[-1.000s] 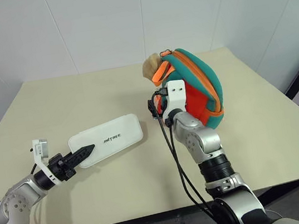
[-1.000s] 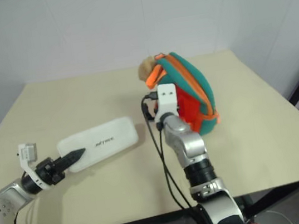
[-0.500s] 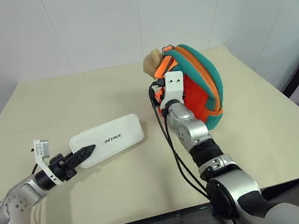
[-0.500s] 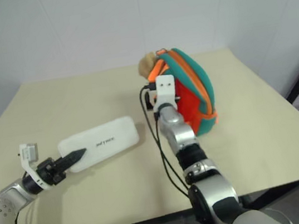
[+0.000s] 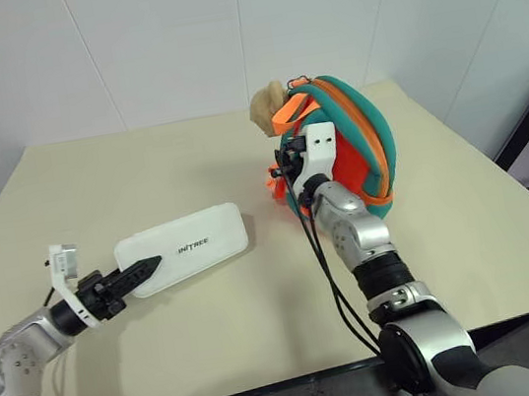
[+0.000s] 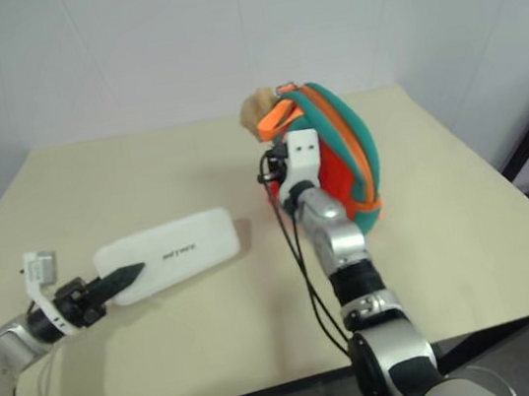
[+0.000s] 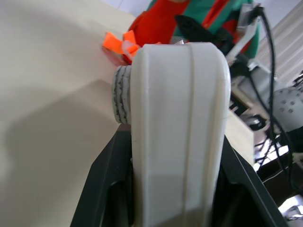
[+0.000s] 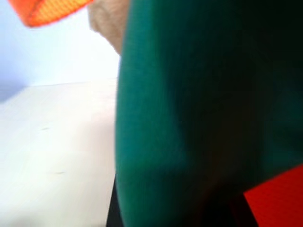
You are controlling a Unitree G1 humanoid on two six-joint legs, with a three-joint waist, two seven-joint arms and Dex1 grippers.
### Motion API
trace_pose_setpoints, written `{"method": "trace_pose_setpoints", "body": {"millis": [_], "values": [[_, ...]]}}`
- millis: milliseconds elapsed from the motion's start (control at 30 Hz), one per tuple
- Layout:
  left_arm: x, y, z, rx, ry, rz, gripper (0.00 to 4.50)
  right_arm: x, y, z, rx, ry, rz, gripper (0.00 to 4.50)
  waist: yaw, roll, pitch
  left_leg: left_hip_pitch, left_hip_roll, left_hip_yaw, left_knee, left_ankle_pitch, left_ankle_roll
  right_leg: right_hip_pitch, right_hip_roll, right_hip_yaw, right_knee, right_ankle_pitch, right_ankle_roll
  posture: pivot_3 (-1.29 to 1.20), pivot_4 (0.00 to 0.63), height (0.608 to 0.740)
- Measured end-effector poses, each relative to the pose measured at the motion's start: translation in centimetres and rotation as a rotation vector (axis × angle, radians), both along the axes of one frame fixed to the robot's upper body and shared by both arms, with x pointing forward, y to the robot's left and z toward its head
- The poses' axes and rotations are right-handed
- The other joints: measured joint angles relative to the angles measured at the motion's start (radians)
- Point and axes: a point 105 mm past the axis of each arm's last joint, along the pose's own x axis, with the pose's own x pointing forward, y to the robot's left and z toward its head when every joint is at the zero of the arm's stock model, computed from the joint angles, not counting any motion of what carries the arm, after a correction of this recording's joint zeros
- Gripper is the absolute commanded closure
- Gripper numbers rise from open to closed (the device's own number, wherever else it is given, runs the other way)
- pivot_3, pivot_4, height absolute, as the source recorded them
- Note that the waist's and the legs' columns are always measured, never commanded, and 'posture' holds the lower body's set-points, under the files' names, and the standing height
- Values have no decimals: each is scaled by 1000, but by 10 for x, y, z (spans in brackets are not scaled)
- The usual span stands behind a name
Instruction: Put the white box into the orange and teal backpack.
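Left tool (image 5: 146, 268): black fingers clamped on the near short end of the white box (image 5: 185, 249), one finger lying over the top face. The left wrist view looks along the box edge-on, a black finger on each side of it, so the grip is confirmed. Box lies flat and roughly level, long axis running from the left tool toward the middle of the surface (image 5: 217, 345), dark lettering on top facing up. I cannot tell whether its far end rests on the surface or hangs just above it.

Right tool (image 5: 289, 159): pressed against the front of the orange and teal backpack (image 5: 353, 155), fingertips buried in the fabric at the teal edging. Cannot tell from these views whether its fingers are apart or together, or whether they hold any cloth. The right wrist view is taken up close by teal fabric, with orange at one corner.

Backpack stands upright on the far right part of the surface, well apart from the box. Tan plush ball (image 5: 267, 105) and an orange webbing strap (image 5: 284, 113) sit at its top left.
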Motion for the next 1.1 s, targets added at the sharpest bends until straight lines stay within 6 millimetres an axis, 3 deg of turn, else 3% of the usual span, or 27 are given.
{"method": "trace_pose_setpoints", "body": {"millis": [133,333,533,733,1100], "values": [[-6,14,4,50,-9,25,3148,-21,1,12,14,-13,219,4113,1,0,0,0,2,1,0,-1,0,0,2,0,0,0,0,0,150,740],[-10,41,9,79,-42,109,3148,-84,2,36,-22,-9,695,4113,7,0,0,0,4,1,0,-2,0,-1,3,-1,-1,-1,-1,0,150,740],[-9,46,6,78,-43,126,3148,-153,-2,24,-84,158,1117,4113,8,-1,1,0,5,2,0,-2,1,-1,4,0,-1,-1,-3,0,150,740],[-10,45,4,73,-39,120,3148,-203,-19,6,-159,338,1380,4113,15,-2,1,1,5,2,3,-2,1,-1,4,0,-2,-2,-3,0,150,740],[-11,39,4,62,-28,89,3148,-182,-26,-22,-241,394,1294,4113,31,-4,1,0,6,2,10,-3,2,-1,4,0,0,0,-6,0,150,740]]}}
